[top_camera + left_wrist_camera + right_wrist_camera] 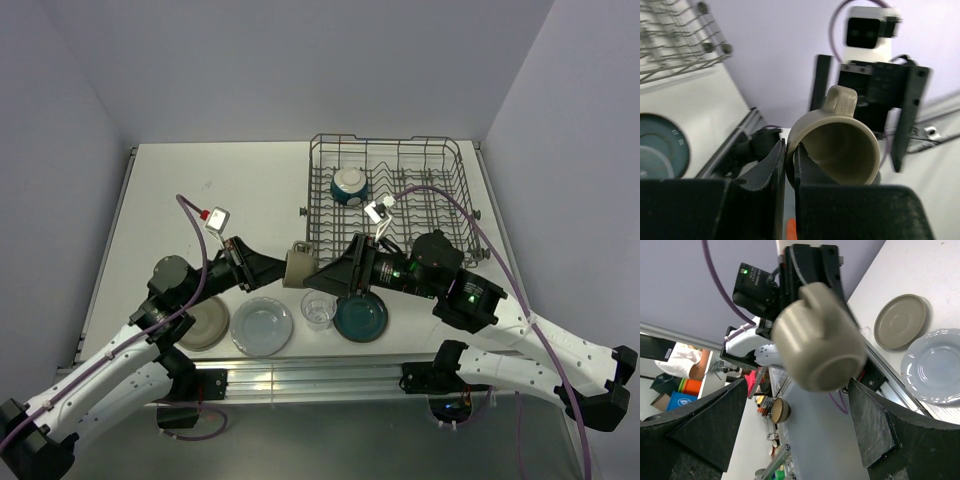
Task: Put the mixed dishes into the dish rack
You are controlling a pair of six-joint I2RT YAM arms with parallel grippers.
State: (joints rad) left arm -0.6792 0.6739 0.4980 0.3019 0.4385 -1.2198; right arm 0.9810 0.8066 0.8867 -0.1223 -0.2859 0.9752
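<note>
My left gripper (280,270) is shut on the rim of the small grey-brown mug (298,266) and holds it in the air in front of the dish rack (440,170). In the left wrist view one finger is inside the mug (840,145) and one outside. My right gripper (322,274) is open, its fingers (880,430) on either side of the mug's base (817,337), not touching. The teal bowl (349,185) sits in the rack. The grey-beige plate (205,322), pale blue plate (262,325), clear glass (319,308) and dark teal plate (360,316) lie along the table's near edge.
The rack (675,40) stands at the table's far right. A metal rail (320,375) runs along the near edge below the plates. Grey walls close in the far side and both sides of the table.
</note>
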